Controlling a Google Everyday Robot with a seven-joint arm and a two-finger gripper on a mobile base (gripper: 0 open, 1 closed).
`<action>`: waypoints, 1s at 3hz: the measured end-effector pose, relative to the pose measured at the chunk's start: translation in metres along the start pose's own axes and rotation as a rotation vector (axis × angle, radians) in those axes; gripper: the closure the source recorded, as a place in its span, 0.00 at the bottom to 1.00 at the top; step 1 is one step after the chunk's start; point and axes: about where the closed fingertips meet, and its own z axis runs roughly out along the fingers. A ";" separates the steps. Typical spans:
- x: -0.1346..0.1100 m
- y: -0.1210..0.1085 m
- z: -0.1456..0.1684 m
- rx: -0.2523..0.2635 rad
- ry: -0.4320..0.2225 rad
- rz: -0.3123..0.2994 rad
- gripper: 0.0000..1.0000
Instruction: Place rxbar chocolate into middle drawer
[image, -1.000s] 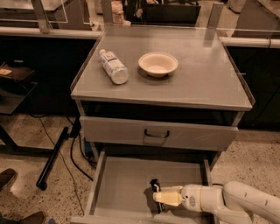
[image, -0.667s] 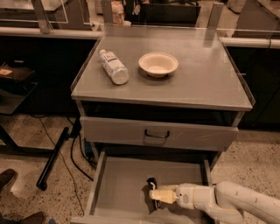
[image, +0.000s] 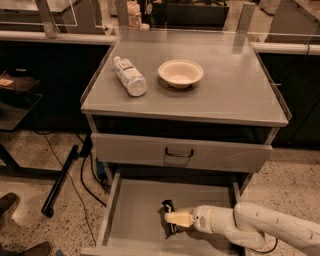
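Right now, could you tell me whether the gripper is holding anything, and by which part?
The gripper seems to hold the flat black-wrapped rxbar chocolate near its middle, low inside the wide grey metal middle drawer.

Speckled terrazzo floor (image: 300, 175); grey metal cabinet (image: 235, 95); dark counters (image: 55, 75) behind; black cables (image: 81, 167), stand leg (image: 60, 180) on floor left.

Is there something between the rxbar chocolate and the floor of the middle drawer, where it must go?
Nothing visible stands in the way. The gripper holds the rxbar chocolate inside the open middle drawer, just over its bare floor. The bottle and the bowl lie on the cabinet top, far from the path.
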 end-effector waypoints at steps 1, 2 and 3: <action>0.002 -0.011 0.016 0.021 0.021 -0.001 1.00; 0.006 -0.018 0.029 0.024 0.030 0.009 1.00; 0.010 -0.024 0.038 0.005 0.029 0.026 1.00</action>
